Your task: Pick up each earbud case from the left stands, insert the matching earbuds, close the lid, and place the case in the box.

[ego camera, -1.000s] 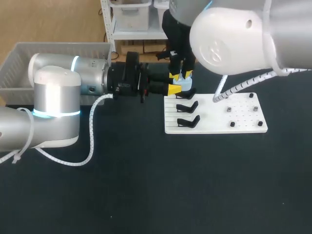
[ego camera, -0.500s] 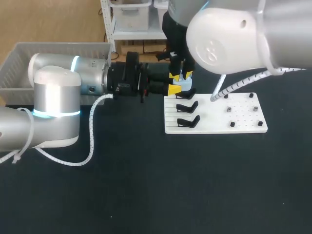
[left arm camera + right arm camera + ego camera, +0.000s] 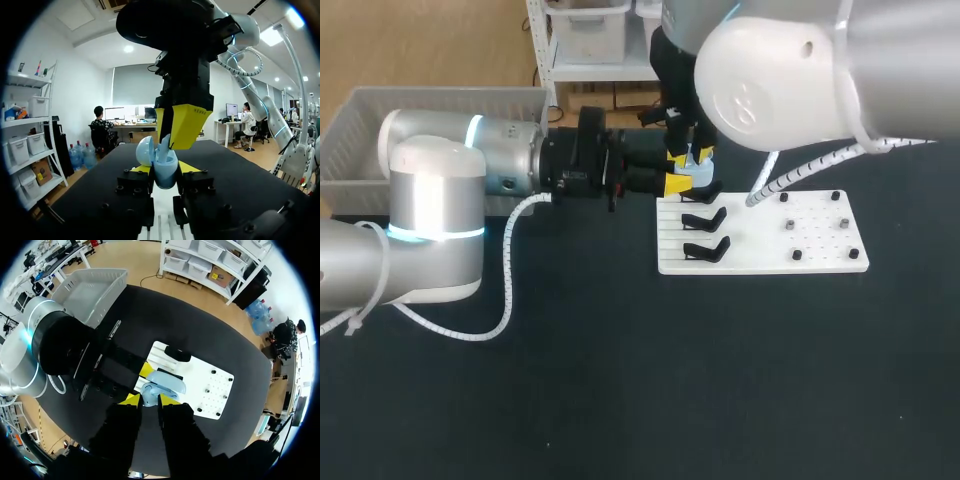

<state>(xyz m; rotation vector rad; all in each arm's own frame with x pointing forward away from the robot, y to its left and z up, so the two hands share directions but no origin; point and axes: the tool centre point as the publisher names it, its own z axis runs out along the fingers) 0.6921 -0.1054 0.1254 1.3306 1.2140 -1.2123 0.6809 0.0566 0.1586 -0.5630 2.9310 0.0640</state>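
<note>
Earbud loading is in hand. The left gripper clamps the case over the board's eleven o'clock corner. The right gripper, jaws narrow, pinches an earbud into it. Next, I reckon: seat it, release, lift straight off. The case stands upright, mouth skyward, lid hinged toward twelve o'clock.

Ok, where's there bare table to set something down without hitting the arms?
Widest bare stretch: the table in front of the board, across to the left arm. Also the strip right of the board. Crowded: the board's far left corner, where the left gripper and right gripper meet at the case.
</note>
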